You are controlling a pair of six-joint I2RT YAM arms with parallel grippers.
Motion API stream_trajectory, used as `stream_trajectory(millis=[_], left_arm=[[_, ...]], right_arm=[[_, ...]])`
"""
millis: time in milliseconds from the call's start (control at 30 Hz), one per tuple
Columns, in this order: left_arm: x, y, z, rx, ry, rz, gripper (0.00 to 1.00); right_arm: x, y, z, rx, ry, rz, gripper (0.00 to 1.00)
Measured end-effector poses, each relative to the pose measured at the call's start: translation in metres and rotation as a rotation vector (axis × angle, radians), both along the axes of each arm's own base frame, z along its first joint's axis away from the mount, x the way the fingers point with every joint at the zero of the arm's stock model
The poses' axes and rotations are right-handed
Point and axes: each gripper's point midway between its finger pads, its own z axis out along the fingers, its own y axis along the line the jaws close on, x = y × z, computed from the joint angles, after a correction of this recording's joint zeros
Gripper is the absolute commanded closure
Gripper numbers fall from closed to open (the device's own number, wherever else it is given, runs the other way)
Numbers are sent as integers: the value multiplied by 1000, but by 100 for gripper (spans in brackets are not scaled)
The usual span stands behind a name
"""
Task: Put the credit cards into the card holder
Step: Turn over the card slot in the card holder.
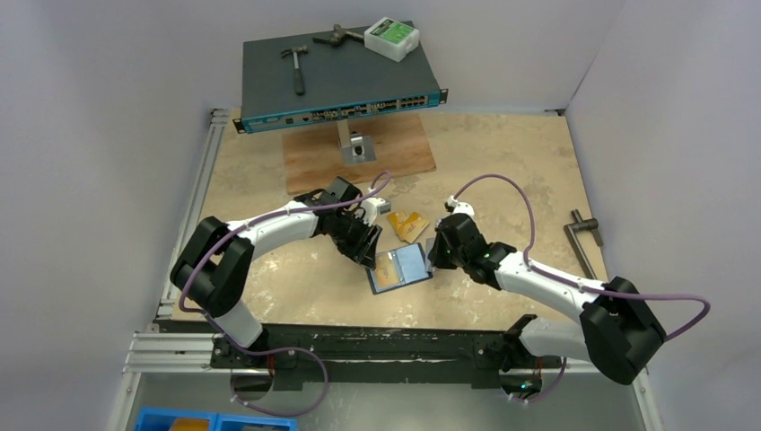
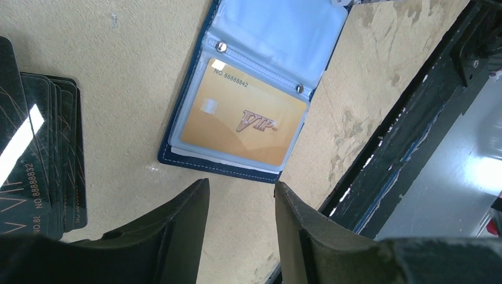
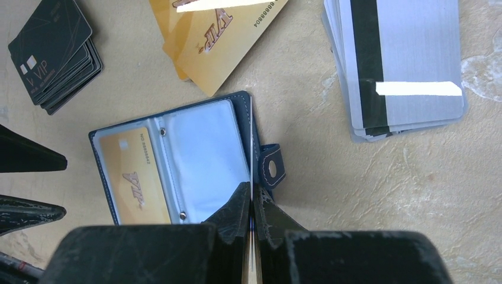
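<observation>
**Right holds a card at the holder, left is free for the next card**

Right gripper [image 3: 253,192]: jaws pressed together on a thin card, seen edge-on at the edge of the card holder [image 3: 201,154], just beside the snap tab [image 3: 272,168]. The holder lies open and flat on the table [image 3: 367,195].

Left gripper [image 2: 241,184]: jaws spread with nothing between them, hovering just short of the holder's near edge.

Holder as seen from the left jaws: straight ahead, long axis running away from them and leaning a bit right. The spine with its two rivets crosses that axis. The near half has one gold card [image 2: 243,121] seated in its sleeve. The far half is an empty sleeve [image 2: 278,29], probably the next slot to fill.

Supply:
- Black stack [image 2: 41,154]: close on the left of the left jaws, slightly fanned.
- Loose gold cards [image 3: 219,35]: beyond the holder from the right jaws, one corner just beside its far edge.
- Silver stack [image 3: 408,65]: ahead and right of the right jaws, apart from the holder.

My read: right already has a card picked for the empty sleeve; if left picks next, the black stack is its nearest option. Thin cards flat on a flat table, so lifting an edge is the hard part. I can't tell which side of the empty sleeve opens.
</observation>
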Motion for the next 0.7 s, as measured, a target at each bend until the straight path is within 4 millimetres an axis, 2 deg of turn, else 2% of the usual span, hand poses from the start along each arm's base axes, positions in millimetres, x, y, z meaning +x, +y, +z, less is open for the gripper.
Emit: stream_trajectory(millis=[700], left_arm=[[-2, 2, -1, 8, 3, -11, 57]], right_arm=[[2, -5, 3, -9, -13, -2, 100]])
